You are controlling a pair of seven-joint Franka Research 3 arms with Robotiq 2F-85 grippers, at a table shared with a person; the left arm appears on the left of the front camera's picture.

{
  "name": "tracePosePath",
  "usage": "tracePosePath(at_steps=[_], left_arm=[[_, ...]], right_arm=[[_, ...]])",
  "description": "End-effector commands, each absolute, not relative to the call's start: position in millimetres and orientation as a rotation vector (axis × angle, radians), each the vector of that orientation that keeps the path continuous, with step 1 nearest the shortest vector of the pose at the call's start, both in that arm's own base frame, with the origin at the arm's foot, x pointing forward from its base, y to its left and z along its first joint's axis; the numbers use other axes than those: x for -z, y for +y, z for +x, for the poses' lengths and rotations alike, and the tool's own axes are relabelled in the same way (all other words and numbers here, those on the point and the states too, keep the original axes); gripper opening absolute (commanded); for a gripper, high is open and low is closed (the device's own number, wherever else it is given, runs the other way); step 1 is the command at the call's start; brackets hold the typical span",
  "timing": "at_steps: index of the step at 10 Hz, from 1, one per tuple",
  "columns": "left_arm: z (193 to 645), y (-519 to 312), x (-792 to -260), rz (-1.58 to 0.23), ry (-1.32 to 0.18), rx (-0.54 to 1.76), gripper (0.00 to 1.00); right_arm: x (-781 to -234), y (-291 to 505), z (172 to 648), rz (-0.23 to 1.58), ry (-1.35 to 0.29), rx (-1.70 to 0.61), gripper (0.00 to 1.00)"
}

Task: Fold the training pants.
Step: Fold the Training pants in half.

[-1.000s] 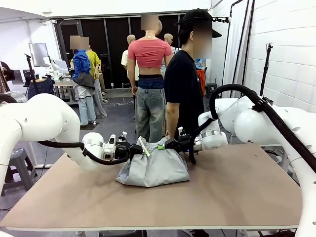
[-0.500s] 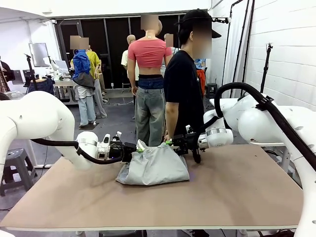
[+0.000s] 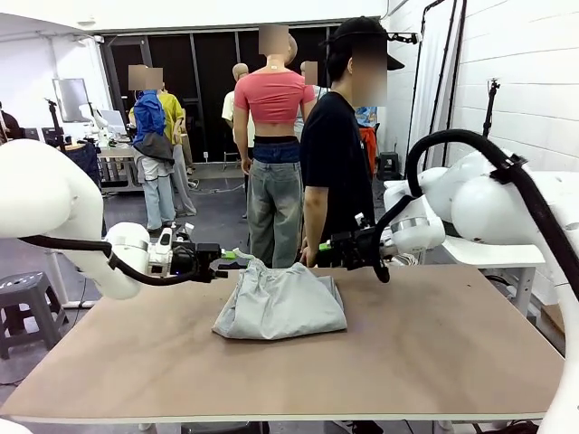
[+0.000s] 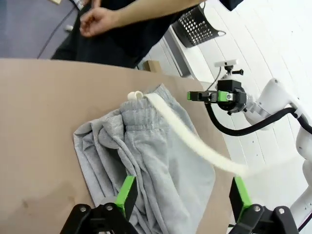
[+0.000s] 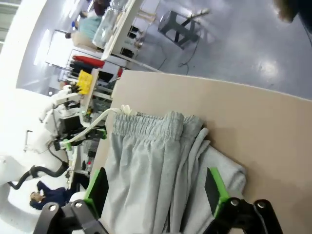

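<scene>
The light grey training pants [image 3: 280, 303] lie folded in a compact bundle at the middle of the table, waistband toward the far side. My left gripper [image 3: 222, 256] hovers open just left of the waistband, green pads [image 4: 127, 189] spread wide over the cloth [image 4: 156, 161]. The white drawstring cord [image 4: 195, 141] stretches, blurred, from the waistband across the gap toward this gripper; whether it still touches a finger I cannot tell. My right gripper [image 3: 324, 246] is open too, apart from the waistband's right end, with the pants [image 5: 146, 165] below its fingers [image 5: 213, 187].
A person [image 3: 335, 172] in a black shirt stands at the far table edge, right behind the pants, hands [image 4: 97, 19] held at the body. A black mesh basket [image 4: 197, 27] sits on a white surface beyond the table. Bare tabletop [image 3: 434, 344] surrounds the bundle.
Both grippers have opened and drawn back outward from the waistband. The lifted top edge of the pants has dropped and the bundle lies flatter. The cord now trails toward the left gripper.
</scene>
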State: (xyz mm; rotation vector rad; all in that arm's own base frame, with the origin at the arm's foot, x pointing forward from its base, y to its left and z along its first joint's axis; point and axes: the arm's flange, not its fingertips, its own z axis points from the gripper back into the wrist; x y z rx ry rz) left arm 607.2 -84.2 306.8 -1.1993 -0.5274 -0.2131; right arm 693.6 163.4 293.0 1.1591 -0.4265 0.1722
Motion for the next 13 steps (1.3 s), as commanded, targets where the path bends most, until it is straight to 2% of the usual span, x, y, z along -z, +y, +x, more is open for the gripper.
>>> tracePosePath(at_steps=[1,2,3,13], left_arm=[[587,-80,-318,-1.164,-0.576,0.210,1.00],[586,-76,-324,-1.164,-0.624,0.231,1.00],[600,-78,-318,-1.184,-0.547,0.208,1.00],[600,-78,-318,-1.184,-0.547,0.208,1.00]], right_arm=[[-316,157,663,1.095,-0.506,-0.209,1.00],[-321,163,660,1.059,-0.545,-0.243,1.00],[-312,157,687,1.136,-0.461,-0.184,1.00],[-312,157,687,1.136,-0.461,-0.184,1.00]])
